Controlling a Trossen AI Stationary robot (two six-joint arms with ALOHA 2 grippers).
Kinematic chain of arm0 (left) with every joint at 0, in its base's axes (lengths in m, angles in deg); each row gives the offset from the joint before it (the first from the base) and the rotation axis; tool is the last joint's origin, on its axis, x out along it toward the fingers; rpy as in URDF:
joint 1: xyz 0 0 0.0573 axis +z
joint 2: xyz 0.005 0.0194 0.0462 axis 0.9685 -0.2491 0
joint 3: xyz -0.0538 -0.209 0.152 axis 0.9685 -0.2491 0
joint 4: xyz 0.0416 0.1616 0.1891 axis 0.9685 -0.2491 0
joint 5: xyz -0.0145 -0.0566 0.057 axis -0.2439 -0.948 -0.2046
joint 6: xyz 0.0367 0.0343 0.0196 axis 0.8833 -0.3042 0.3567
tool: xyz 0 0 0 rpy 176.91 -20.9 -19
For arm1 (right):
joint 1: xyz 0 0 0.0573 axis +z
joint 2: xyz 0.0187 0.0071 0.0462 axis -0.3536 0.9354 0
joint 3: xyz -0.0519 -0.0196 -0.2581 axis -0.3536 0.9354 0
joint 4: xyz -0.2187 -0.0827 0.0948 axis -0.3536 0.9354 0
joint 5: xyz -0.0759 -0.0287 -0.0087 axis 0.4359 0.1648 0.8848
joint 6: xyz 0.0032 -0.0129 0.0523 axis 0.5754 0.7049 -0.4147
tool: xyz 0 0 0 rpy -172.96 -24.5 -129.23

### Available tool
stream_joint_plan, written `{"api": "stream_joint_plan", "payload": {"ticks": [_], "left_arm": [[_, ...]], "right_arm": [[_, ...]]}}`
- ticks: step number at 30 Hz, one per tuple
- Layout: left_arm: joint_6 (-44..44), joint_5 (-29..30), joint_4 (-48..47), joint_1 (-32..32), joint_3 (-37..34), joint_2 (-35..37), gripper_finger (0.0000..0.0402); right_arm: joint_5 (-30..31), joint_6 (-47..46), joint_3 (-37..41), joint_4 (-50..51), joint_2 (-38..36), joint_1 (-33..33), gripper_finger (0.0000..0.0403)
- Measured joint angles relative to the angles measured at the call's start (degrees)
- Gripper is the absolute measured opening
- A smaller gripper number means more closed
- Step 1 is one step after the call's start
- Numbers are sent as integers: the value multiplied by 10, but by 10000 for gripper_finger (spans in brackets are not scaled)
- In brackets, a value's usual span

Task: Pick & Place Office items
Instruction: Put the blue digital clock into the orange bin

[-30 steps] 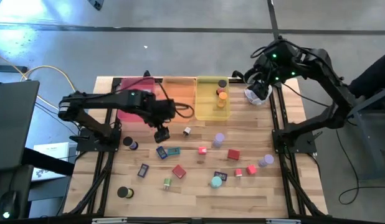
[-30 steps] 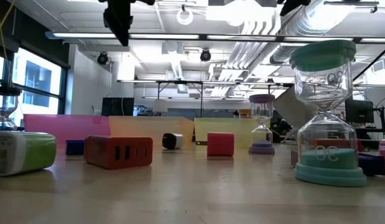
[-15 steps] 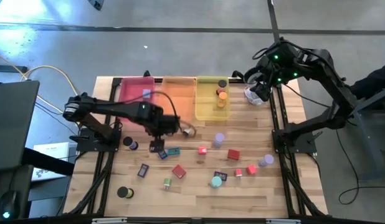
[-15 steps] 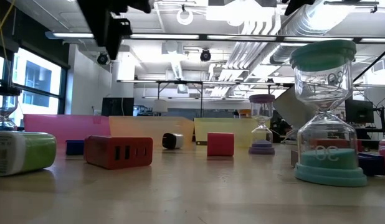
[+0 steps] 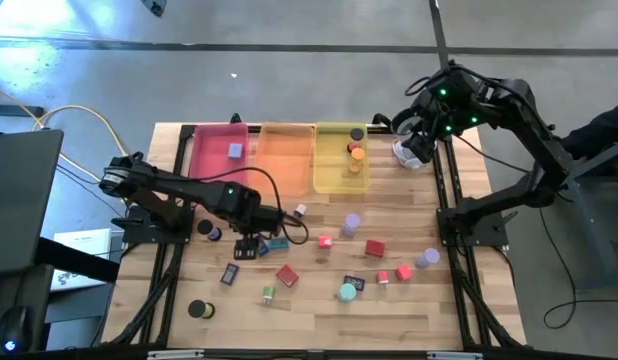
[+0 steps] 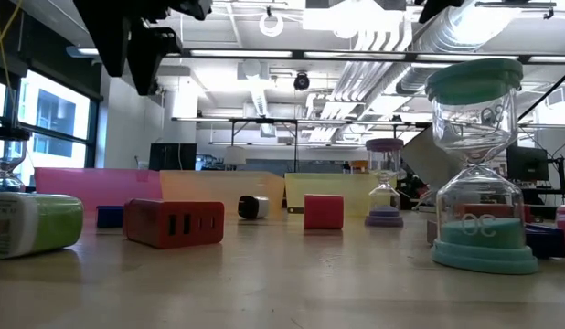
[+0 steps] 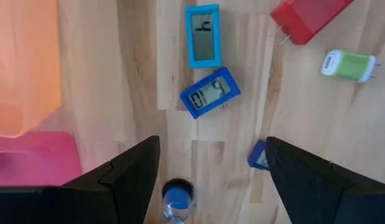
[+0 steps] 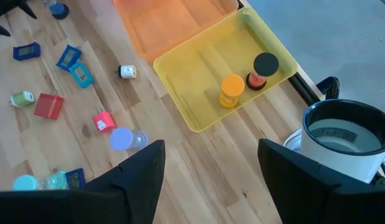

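Small office items lie scattered on the wooden table. My left gripper hangs open and empty above a dark blue rectangle and a teal rectangle; both lie flat just ahead of its fingers. A blue cylinder lies between the fingers, lower down on the table. My right gripper waits open and empty at the far right, beside the white device. An orange cylinder and a black cylinder stand in the yellow tray. A purple piece lies in the pink tray.
The orange tray sits between the pink and yellow trays at the far edge. A red block, a green piece and another dark blue piece lie near my left gripper. More pieces spread toward the table's right and near edge.
My left gripper has gone from beside the pink tray toward the table's near edge and now stands over the blue rectangles. It has stayed open and empty. No item on the table has moved.
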Motion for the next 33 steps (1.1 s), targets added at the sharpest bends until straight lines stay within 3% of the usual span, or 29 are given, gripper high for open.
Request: {"api": "stream_joint_plan", "payload": {"ticks": [8,16,28,33], "left_arm": [[105,91,-6,-2,-13,1,282],[146,88,98,-2,-79,0,282],[273,83,172,-2,-150,0,282],[304,38,194,-1,-159,0,282]], "right_arm": [[2,-23,0,-11,0,0,246],[2,-28,0,-7,0,0,246],[1,-18,0,-4,0,0,246],[1,-5,0,-5,0,0,246]]}}
